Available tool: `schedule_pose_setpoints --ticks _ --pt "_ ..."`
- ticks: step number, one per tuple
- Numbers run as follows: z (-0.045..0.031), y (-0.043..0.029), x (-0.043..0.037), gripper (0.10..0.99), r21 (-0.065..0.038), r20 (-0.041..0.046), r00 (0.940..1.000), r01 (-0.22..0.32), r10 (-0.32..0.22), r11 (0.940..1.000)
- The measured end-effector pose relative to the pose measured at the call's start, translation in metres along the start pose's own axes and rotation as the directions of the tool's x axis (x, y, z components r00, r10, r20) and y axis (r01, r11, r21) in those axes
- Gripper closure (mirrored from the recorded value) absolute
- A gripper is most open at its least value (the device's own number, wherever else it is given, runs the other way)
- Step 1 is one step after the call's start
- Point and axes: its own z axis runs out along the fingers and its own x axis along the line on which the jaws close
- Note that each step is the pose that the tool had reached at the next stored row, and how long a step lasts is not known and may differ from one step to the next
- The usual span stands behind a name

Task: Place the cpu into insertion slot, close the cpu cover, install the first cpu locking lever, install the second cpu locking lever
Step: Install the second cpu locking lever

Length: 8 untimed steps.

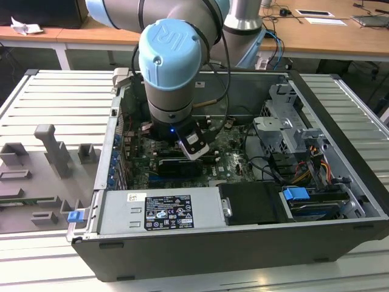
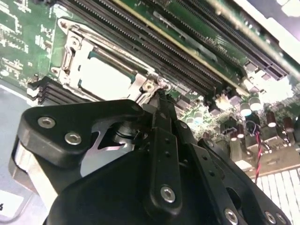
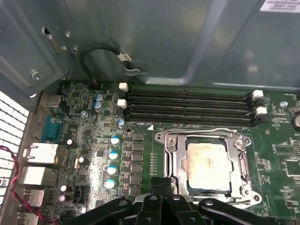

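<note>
1. Exterior view: the arm reaches down into the open case (image 1: pixel 340 201), and the gripper (image 1: pixel 196 146) sits low over the green board (image 1: pixel 228 159), near the middle of the case. From here the fingers cannot be made out.

2. First wrist view: the cpu (image 3: pixel 207 161) lies flat in the slot (image 3: pixel 176 159), its silver-tan top showing through the window of the cover (image 3: pixel 206 136). The cover looks folded down over the chip, so seating and closing appear done. The gripper's black linkage (image 3: pixel 164 197) sits just beside the socket's near edge. The memory slots (image 3: pixel 187 105) run along the socket's far side.

3. Second wrist view: the fingers (image 2: pixel 161 105) come together to a narrow tip with no gap visible between them, and nothing is held. The tip is at, or just touching, the corner of the cover beside a screw (image 2: pixel 149 86). Whether it is on a lever I cannot tell.

4. Judgement: this reads as the lever stage. To do it well, push with the closed tip along the socket's edge, low and steady, and keep off the chip's top and the memory slots.
</note>
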Motion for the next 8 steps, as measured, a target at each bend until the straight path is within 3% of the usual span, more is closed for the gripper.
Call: schedule_pose_setpoints --ticks 5,8 --pt "-0.0077 0.0032 -0.0003 0.980 0.000 0.0000 1.0000 0.000 0.000 1.0000" --pt "-0.0086 0.0037 -0.0004 0.980 0.000 0.0002 1.0000 0.000 0.000 1.0000"
